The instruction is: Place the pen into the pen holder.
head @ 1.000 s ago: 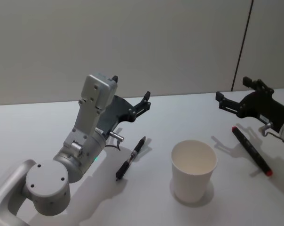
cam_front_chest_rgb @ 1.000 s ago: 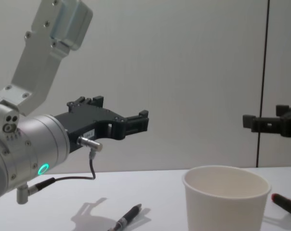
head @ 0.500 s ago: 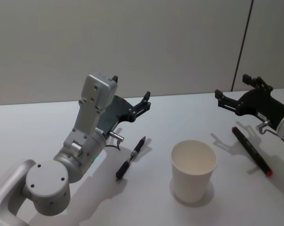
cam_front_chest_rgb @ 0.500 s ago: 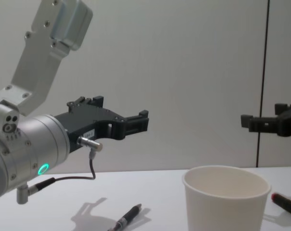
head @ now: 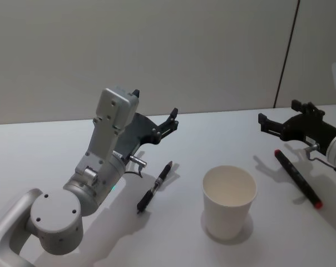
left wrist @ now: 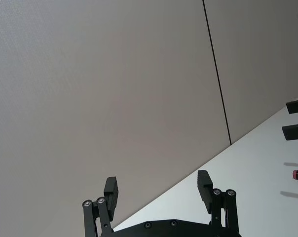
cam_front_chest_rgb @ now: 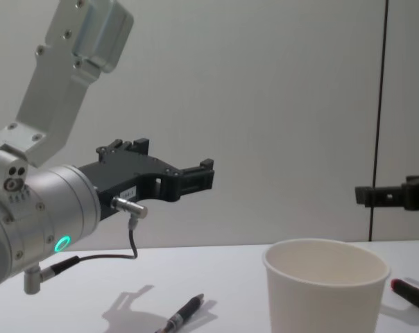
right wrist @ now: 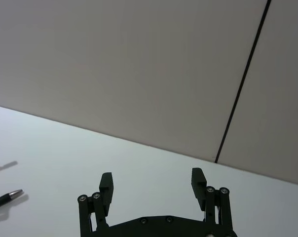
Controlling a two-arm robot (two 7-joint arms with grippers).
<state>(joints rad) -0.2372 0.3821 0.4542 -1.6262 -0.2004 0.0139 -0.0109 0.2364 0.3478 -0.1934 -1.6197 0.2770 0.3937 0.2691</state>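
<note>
Metal links of the left arm rise well to the left of the pen holder (head: 229,203), a white paper cup that stands upright on the white table (head: 45,144) with its wide mouth facing up. The left gripper (head: 154,103) hangs in the air left of the holder and farther back, raised above the table. Its two black fingers (left wrist: 111,190) are spread wide apart and grip nothing.

A black pen (head: 155,186) lies flat on the table just left of the holder, lower than that gripper and apart from it. It lies on a slant, its near end farther from the holder than its far end, and it does not touch the cup.

To the right of the holder, apart from it, a dark marker with red at its ends (head: 297,178) also lies flat on the table. In the chest view one red end shows just past the cup's right side. The right gripper (head: 279,112) hovers right of the holder and farther back, up in the air near the marker's far end. Its fingers are likewise parted, and it is clear of the marker.
</note>
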